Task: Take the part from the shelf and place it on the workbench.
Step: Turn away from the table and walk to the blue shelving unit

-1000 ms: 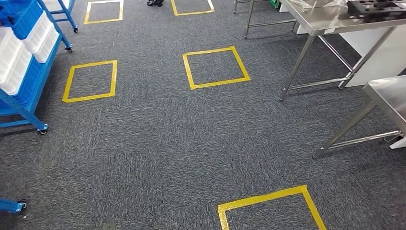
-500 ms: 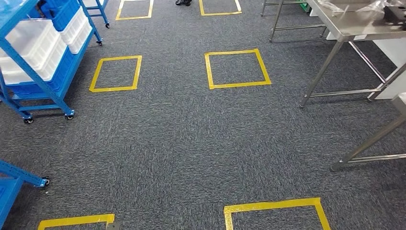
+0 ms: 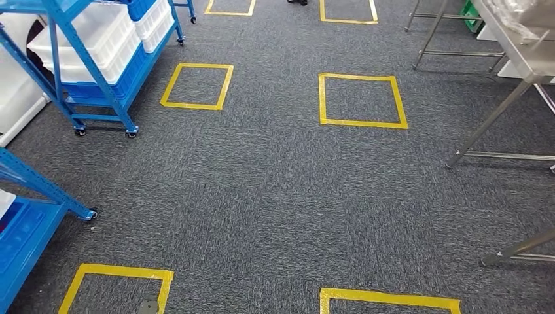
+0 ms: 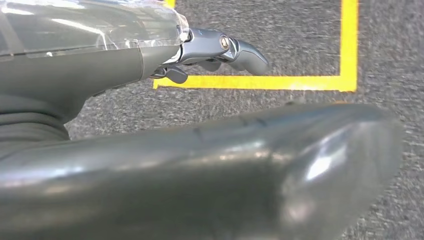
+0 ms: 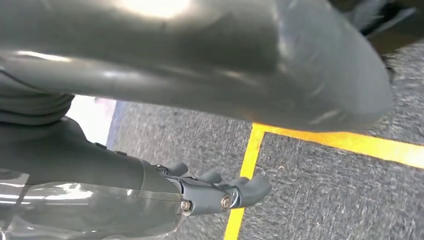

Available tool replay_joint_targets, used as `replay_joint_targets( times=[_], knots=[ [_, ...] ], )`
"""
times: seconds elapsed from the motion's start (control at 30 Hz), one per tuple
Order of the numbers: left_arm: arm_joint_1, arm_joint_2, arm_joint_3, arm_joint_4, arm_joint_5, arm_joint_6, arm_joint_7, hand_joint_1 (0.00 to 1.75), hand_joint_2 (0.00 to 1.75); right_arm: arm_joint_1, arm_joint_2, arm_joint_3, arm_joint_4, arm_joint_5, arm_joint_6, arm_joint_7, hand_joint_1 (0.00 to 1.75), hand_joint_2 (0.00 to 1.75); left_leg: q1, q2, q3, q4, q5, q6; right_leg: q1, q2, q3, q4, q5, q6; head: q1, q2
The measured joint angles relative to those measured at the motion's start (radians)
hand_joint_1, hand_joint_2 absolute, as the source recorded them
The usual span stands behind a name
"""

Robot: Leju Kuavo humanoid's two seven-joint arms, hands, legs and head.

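Grey left hand hangs over carpet, seemingly empty (blurred).

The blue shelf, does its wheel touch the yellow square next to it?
Apart. The head view shows grey carpet between the blue shelf's wheel and the yellow square.

left hand: thick glossy grey thumb, darker grey fingers showing a brass-coloured screw, clear plastic wrapping over the back. right hand looking identical, two screws showing.

Open carpet — shelf left, workbench right
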Motion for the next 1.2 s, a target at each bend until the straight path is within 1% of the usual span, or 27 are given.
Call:
replay_joint_targets(
  times=[0.03, 0.07, 0.13, 0.17, 0.2, 0.27, 0.33, 0.4, 0.47, 0.5, 0.53, 0.57, 0.6, 0.67, 0.7, 0.77, 0.8, 0.87, 0.93, 0.97, 1.0, 1.03, 1.07, 1.1, 1.13, 1.17, 1.2],
  knots=[
    [0.001, 0.000, -0.001, 0.000, 0.000, 0.000, 0.000, 0.00, 0.00, 0.001, 0.000, 0.000, 0.000, 0.000, 0.000, 0.001, 0.00, 0.00, 0.000, -0.013, -0.001, 0.003, -0.001, -0.001, -0.002, 0.002, 0.009, -0.024, 0.028, 0.001, 0.000, 0.000],
    [0.001, 0.000, -0.003, 0.000, -0.001, -0.001, 0.000, 0.00, 0.00, 0.002, 0.000, 0.000, 0.000, 0.001, 0.000, 0.001, 0.00, 0.00, 0.001, -0.026, -0.001, 0.008, -0.002, -0.004, -0.005, 0.008, 0.034, -0.082, 0.068, 0.001, 0.000, 0.000],
    [0.000, -0.001, -0.006, 0.000, -0.002, -0.001, 0.000, 0.00, 0.00, 0.004, 0.000, 0.000, 0.000, 0.002, 0.001, 0.001, 0.00, 0.00, 0.002, -0.049, -0.005, 0.018, -0.006, -0.013, -0.010, 0.046, 0.088, -0.207, 0.123, -0.002, 0.000, 0.000],
    [-0.001, -0.002, -0.007, 0.000, -0.002, -0.001, 0.000, 0.00, 0.00, 0.004, 0.000, 0.000, 0.000, 0.004, 0.002, 0.000, 0.00, 0.00, 0.002, -0.058, -0.010, 0.022, -0.006, -0.019, -0.011, 0.060, 0.102, -0.243, 0.134, -0.005, 0.000, 0.000],
    [-0.001, -0.002, -0.007, 0.000, -0.002, -0.001, -0.001, 0.00, 0.00, 0.003, 0.000, 0.000, 0.001, 0.005, 0.002, 0.000, 0.00, 0.00, 0.002, -0.066, -0.014, 0.024, -0.005, -0.026, -0.009, 0.068, 0.106, -0.255, 0.133, -0.009, 0.000, 0.000],
    [0.001, -0.002, -0.008, 0.000, -0.002, -0.001, -0.001, 0.00, 0.00, -0.002, 0.001, 0.001, 0.001, 0.008, 0.003, 0.001, 0.00, 0.00, 0.004, -0.078, -0.021, 0.023, -0.002, -0.039, -0.006, 0.051, 0.104, -0.260, 0.139, -0.020, 0.000, 0.000],
    [0.002, -0.002, -0.008, 0.000, -0.002, -0.001, 0.000, 0.00, 0.00, -0.002, 0.002, 0.001, 0.001, 0.011, 0.002, 0.001, 0.00, 0.00, 0.005, -0.048, -0.037, 0.055, -0.025, -0.048, -0.007, 0.029, 0.106, -0.266, 0.143, -0.035, 0.000, 0.000],
    [-0.002, -0.003, -0.008, 0.000, -0.002, 0.000, 0.003, 0.00, 0.00, 0.002, 0.003, 0.001, 0.001, 0.015, 0.000, 0.002, 0.00, 0.00, 0.006, -0.001, -0.086, 0.162, -0.087, -0.054, -0.004, 0.003, 0.105, -0.270, 0.145, -0.046, 0.000, 0.000],
    [-0.004, -0.005, -0.008, 0.000, -0.003, 0.000, 0.005, 0.00, 0.00, 0.004, 0.002, 0.002, 0.001, 0.017, 0.000, 0.002, 0.00, 0.00, 0.009, 0.014, -0.144, 0.291, -0.143, -0.060, 0.001, -0.023, 0.102, -0.269, 0.144, -0.049, 0.000, 0.000],
    [-0.003, -0.006, -0.008, 0.000, -0.003, 0.000, 0.006, 0.00, 0.00, 0.005, 0.002, 0.002, 0.001, 0.019, 0.000, 0.002, 0.00, 0.00, 0.011, 0.017, -0.154, 0.318, -0.147, -0.061, 0.003, -0.036, 0.101, -0.268, 0.143, -0.050, 0.000, 0.000],
    [-0.002, -0.006, -0.008, 0.000, -0.003, 0.000, 0.007, 0.00, 0.00, 0.004, 0.003, 0.002, 0.001, 0.019, 0.000, 0.002, 0.00, 0.00, 0.011, 0.020, -0.143, 0.303, -0.131, -0.061, 0.004, -0.048, 0.102, -0.268, 0.143, -0.049, 0.000, 0.000],
    [-0.001, -0.006, -0.008, 0.000, -0.003, 0.000, 0.007, 0.00, 0.00, 0.004, 0.003, 0.002, 0.001, 0.020, 0.000, 0.002, 0.00, 0.00, 0.011, 0.027, -0.113, 0.249, -0.102, -0.059, 0.005, -0.058, 0.103, -0.268, 0.142, -0.049, 0.000, 0.000],
    [-0.001, -0.006, -0.008, 0.000, -0.003, 0.001, 0.008, 0.00, 0.00, 0.003, 0.003, 0.002, 0.001, 0.020, 0.000, 0.002, 0.00, 0.00, 0.010, 0.046, -0.070, 0.172, -0.070, -0.055, 0.006, -0.069, 0.105, -0.268, 0.141, -0.047, 0.000, 0.000],
    [-0.004, -0.006, -0.008, 0.000, -0.002, 0.001, 0.008, 0.00, 0.00, 0.003, 0.004, 0.002, 0.001, 0.021, 0.001, 0.004, 0.00, 0.00, 0.004, 0.082, -0.008, 0.053, -0.032, -0.044, 0.010, -0.086, 0.109, -0.266, 0.138, -0.039, 0.000, 0.000],
    [-0.005, -0.006, -0.008, 0.000, -0.002, 0.002, 0.008, 0.00, 0.00, 0.002, 0.004, 0.002, 0.001, 0.021, 0.001, 0.005, 0.00, 0.00, 0.000, 0.092, 0.003, 0.028, -0.028, -0.038, 0.011, -0.094, 0.110, -0.266, 0.137, -0.034, 0.000, 0.000],
    [-0.005, -0.006, -0.008, 0.000, -0.003, 0.003, 0.009, 0.00, 0.00, -0.003, 0.006, 0.002, 0.001, 0.021, 0.003, 0.007, 0.00, 0.00, -0.004, 0.076, 0.000, 0.021, -0.025, -0.027, 0.010, -0.109, 0.114, -0.268, 0.137, -0.023, 0.000, 0.000],
    [-0.004, -0.006, -0.008, 0.000, -0.004, 0.004, 0.010, 0.00, 0.00, -0.006, 0.006, 0.002, 0.000, 0.021, 0.003, 0.008, 0.00, 0.00, -0.002, 0.067, 0.003, 0.015, -0.020, -0.022, 0.008, -0.106, 0.115, -0.265, 0.133, -0.017, 0.000, 0.000],
    [-0.005, -0.007, -0.008, 0.000, -0.008, 0.006, 0.013, 0.00, 0.00, -0.005, 0.007, 0.002, 0.000, 0.019, 0.002, 0.010, 0.00, 0.00, 0.003, 0.047, 0.007, 0.003, -0.010, -0.010, 0.006, -0.066, 0.096, -0.213, 0.094, -0.009, 0.000, 0.000],
    [-0.007, -0.007, -0.008, 0.000, -0.014, 0.008, 0.013, 0.00, 0.00, -0.001, 0.008, 0.002, 0.000, 0.016, 0.001, 0.011, 0.00, 0.00, 0.004, 0.028, 0.005, 0.001, -0.004, -0.003, 0.001, -0.016, 0.037, -0.086, 0.026, -0.006, 0.001, 0.000],
    [-0.007, -0.006, -0.008, 0.000, -0.015, 0.008, 0.013, 0.00, 0.00, 0.000, 0.009, 0.002, 0.000, 0.015, 0.001, 0.012, 0.00, 0.00, 0.003, 0.016, 0.002, 0.003, -0.003, -0.002, 0.000, -0.006, 0.006, -0.023, 0.002, -0.005, 0.001, 0.000],
    [-0.007, -0.006, -0.008, 0.000, -0.015, 0.008, 0.013, 0.00, 0.00, 0.000, 0.009, 0.002, 0.000, 0.014, 0.001, 0.012, 0.00, 0.00, 0.002, 0.004, 0.001, 0.004, -0.003, -0.001, -0.001, -0.002, -0.012, 0.012, -0.002, -0.004, 0.001, 0.000],
    [-0.006, -0.006, -0.008, 0.000, -0.015, 0.008, 0.012, 0.00, 0.00, 0.001, 0.010, 0.002, 0.000, 0.013, 0.000, 0.012, 0.00, 0.00, 0.001, -0.009, 0.001, 0.007, -0.003, -0.002, -0.002, 0.000, -0.014, 0.009, 0.015, -0.003, 0.001, 0.000],
    [-0.006, -0.006, -0.008, 0.000, -0.015, 0.008, 0.011, 0.00, 0.00, 0.001, 0.010, 0.002, 0.000, 0.013, 0.000, 0.012, 0.00, 0.00, 0.002, -0.023, 0.001, 0.010, -0.004, -0.004, -0.004, 0.004, 0.004, -0.034, 0.049, -0.003, 0.001, 0.000],
    [-0.006, -0.006, -0.008, 0.000, -0.015, 0.008, 0.010, 0.00, 0.00, 0.002, 0.010, 0.002, 0.000, 0.012, -0.001, 0.012, 0.00, 0.00, 0.002, -0.037, 0.001, 0.014, -0.006, -0.006, -0.007, 0.018, 0.033, -0.104, 0.091, -0.004, 0.001, 0.000],
    [-0.006, -0.006, -0.008, 0.000, -0.015, 0.008, 0.010, 0.00, 0.00, 0.003, 0.010, 0.002, 0.000, 0.012, -0.002, 0.012, 0.00, 0.00, 0.002, -0.048, -0.001, 0.018, -0.009, -0.011, -0.009, 0.041, 0.061, -0.171, 0.120, -0.005, 0.001, 0.000],
    [-0.007, -0.006, -0.008, 0.000, -0.015, 0.008, 0.009, 0.00, 0.00, 0.004, 0.010, 0.002, 0.001, 0.012, -0.002, 0.012, 0.00, 0.00, 0.001, -0.059, -0.005, 0.023, -0.010, -0.017, -0.010, 0.059, 0.081, -0.220, 0.138, -0.007, 0.001, 0.000],
    [-0.007, -0.006, -0.008, 0.000, -0.015, 0.008, 0.008, 0.00, 0.00, 0.003, 0.011, 0.002, 0.001, 0.012, -0.003, 0.012, 0.00, 0.00, 0.002, -0.067, -0.010, 0.026, -0.011, -0.023, -0.010, 0.073, 0.090, -0.245, 0.144, -0.010, 0.001, 0.000]
  ],
)
